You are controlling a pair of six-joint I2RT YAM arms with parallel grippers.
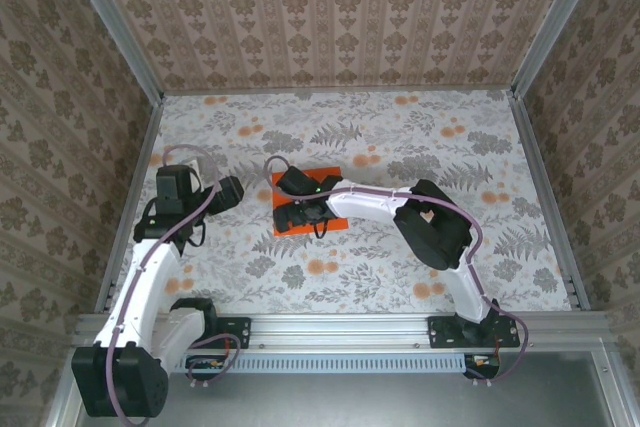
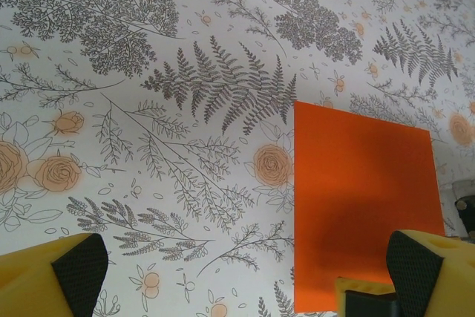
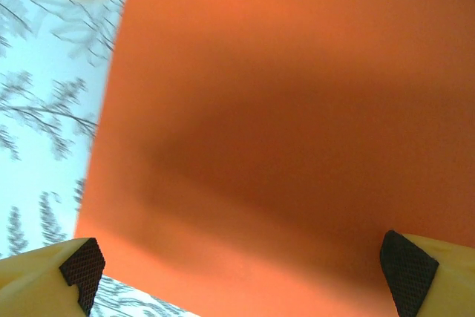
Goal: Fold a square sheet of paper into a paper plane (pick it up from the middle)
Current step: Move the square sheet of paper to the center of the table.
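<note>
The square sheet of paper (image 1: 328, 174) is bright orange and lies flat, without folds, on the flowered table near its middle. My right gripper (image 1: 290, 198) hovers low over the sheet's left half, open, its fingertips (image 3: 82, 265) spread wide over the sheet (image 3: 282, 109) with nothing between them. Left of the sheet, my left gripper (image 1: 228, 192) is open over bare tablecloth. In the left wrist view the sheet (image 2: 360, 206) lies to the right, partly behind my left gripper's right fingertip (image 2: 412, 265). A yellow finger of the right gripper (image 2: 364, 295) rests at the sheet's near edge.
The table (image 1: 400, 127) wears a white cloth printed with grey ferns and pale orange flowers. Patterned walls in metal frames (image 1: 135, 57) close in the left, back and right sides. A metal rail (image 1: 340, 327) carries both arm bases at the near edge.
</note>
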